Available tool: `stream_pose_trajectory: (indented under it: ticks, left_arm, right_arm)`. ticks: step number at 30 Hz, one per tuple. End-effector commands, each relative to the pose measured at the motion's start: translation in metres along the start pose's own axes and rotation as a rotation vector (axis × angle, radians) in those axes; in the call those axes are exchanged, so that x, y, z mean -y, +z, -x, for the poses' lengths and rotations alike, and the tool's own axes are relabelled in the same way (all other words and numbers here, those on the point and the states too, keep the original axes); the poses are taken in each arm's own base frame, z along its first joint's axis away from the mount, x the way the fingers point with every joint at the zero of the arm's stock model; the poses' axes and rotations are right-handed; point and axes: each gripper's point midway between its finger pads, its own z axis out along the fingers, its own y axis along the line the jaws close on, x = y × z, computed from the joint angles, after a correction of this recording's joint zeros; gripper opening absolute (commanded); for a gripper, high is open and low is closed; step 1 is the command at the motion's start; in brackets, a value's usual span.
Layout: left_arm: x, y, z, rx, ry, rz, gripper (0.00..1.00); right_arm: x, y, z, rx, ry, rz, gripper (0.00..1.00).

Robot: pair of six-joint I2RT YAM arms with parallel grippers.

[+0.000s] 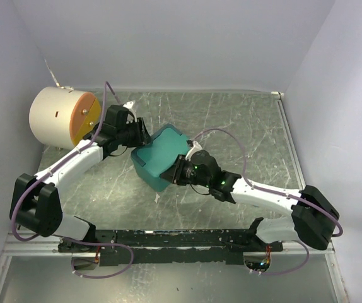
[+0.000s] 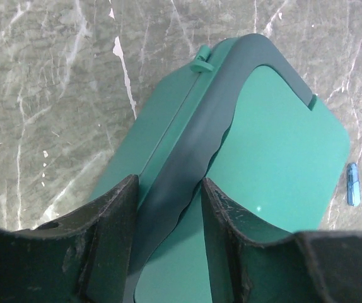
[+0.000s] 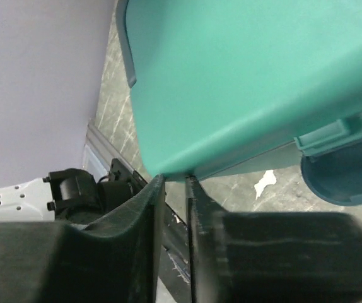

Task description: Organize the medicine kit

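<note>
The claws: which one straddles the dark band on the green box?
The left claw, fingers either side of the dark band; the right claw, nearly closed, is at the medicine kit's lid edge.

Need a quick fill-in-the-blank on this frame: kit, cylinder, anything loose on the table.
1. The cream cylinder has an ____ face.
2. It stands on the ____ arm's side of the table.
3. The small capsule-shaped thing lying beside the medicine kit is ____.
Missing words: orange; left; blue.
</note>
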Motion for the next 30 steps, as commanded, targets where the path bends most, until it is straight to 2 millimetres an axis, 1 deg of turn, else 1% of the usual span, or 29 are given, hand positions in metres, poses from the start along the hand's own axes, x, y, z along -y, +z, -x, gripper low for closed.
stream_pose_trajectory:
  ticks: [1, 3, 5, 9, 11, 12, 14, 18, 20, 23, 25, 28, 30]
  left_arm:
    - [-0.003, -0.007, -0.054, -0.182, 0.006, 0.003, 0.52]
    - [-0.003, -0.01, -0.052, -0.177, 0.016, 0.006, 0.52]
    - [-0.003, -0.012, -0.049, -0.169, 0.026, 0.007, 0.53]
    - [-0.001, -0.018, -0.041, -0.155, 0.053, 0.012, 0.56]
    - [-0.001, -0.021, -0.037, -0.155, 0.083, 0.018, 0.58]
    - [-0.001, -0.023, -0.035, -0.156, 0.097, 0.024, 0.6]
    - [-0.001, -0.028, -0.032, -0.157, 0.126, 0.029, 0.64]
    - [0.002, -0.035, -0.03, -0.163, 0.178, 0.007, 0.73]
    - [0.004, -0.037, -0.031, -0.171, 0.186, -0.005, 0.75]
    - [0.005, -0.037, -0.033, -0.176, 0.19, -0.015, 0.76]
    - [0.005, -0.038, -0.033, -0.175, 0.19, -0.018, 0.76]
    - [0.004, -0.041, -0.036, -0.183, 0.186, -0.015, 0.75]
    - [0.004, -0.046, -0.038, -0.185, 0.19, -0.015, 0.75]
  right_arm:
    - [0.021, 0.008, -0.004, 0.026, -0.005, -0.092, 0.12]
    - [0.019, 0.004, 0.003, 0.047, -0.027, -0.101, 0.13]
    - [0.011, -0.001, 0.016, 0.076, -0.071, -0.107, 0.17]
    - [0.002, -0.021, 0.038, 0.135, -0.148, -0.136, 0.29]
    - [0.005, -0.035, 0.049, 0.174, -0.184, -0.173, 0.34]
    - [0.01, -0.042, 0.053, 0.195, -0.195, -0.203, 0.36]
    - [0.028, -0.056, 0.059, 0.225, -0.213, -0.283, 0.38]
    - [0.072, -0.082, 0.068, 0.259, -0.207, -0.443, 0.4]
    - [0.093, -0.09, 0.07, 0.258, -0.17, -0.497, 0.4]
    - [0.122, -0.089, 0.066, 0.212, -0.1, -0.529, 0.4]
    - [0.137, -0.082, 0.057, 0.172, -0.065, -0.518, 0.4]
    - [0.148, -0.066, 0.039, 0.1, -0.047, -0.481, 0.39]
    - [0.15, -0.054, 0.029, 0.05, -0.043, -0.45, 0.37]
